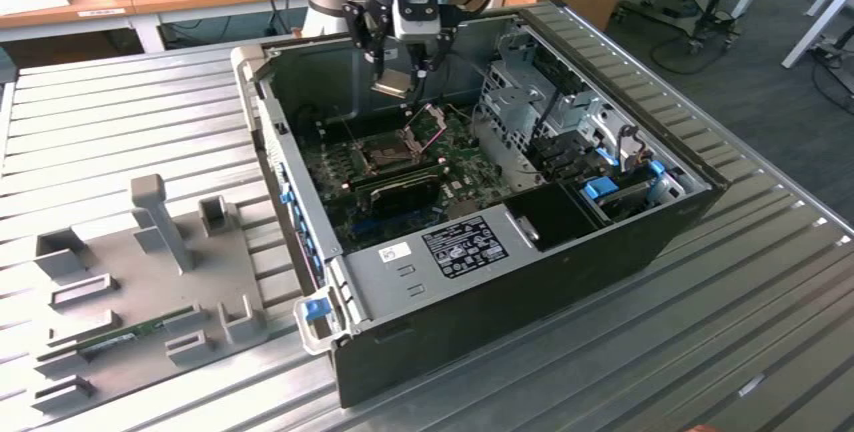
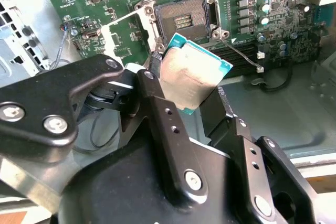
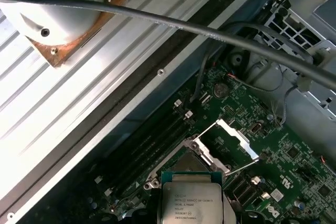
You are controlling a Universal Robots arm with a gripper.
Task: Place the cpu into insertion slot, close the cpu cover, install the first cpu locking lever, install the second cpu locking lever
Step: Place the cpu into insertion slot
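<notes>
One cpu [image 2: 191,80] sits pinched between the black fingers [image 2: 157,100] of the pincer [image 2: 189,85], which is closed on two opposite edges of it. Its broad face is pale silver-tan, worn-looking, with a teal-green rim, and it hangs tilted. In the first wrist view the cpu [image 3: 190,203] shows a silver face with small print, and its far edge is cut off by the picture's border. The fingers cover the two gripped edges.

In the exterior view the cpu [image 1: 394,85] hangs apart from the insertion slot [image 1: 395,157], at about twelve o'clock of it, under the pincer [image 1: 400,77]. The insertion slot [image 2: 184,18] lies bare, dark and square in its silver frame, its contacts too fine to make out. The cpu cover [image 3: 239,136] stands swung open beside the socket, with a thin wire lever [image 3: 242,164] free next to it. Around them stand the green board and the open computer case [image 1: 641,222] on the ribbed tabletop [image 1: 134,102].
</notes>
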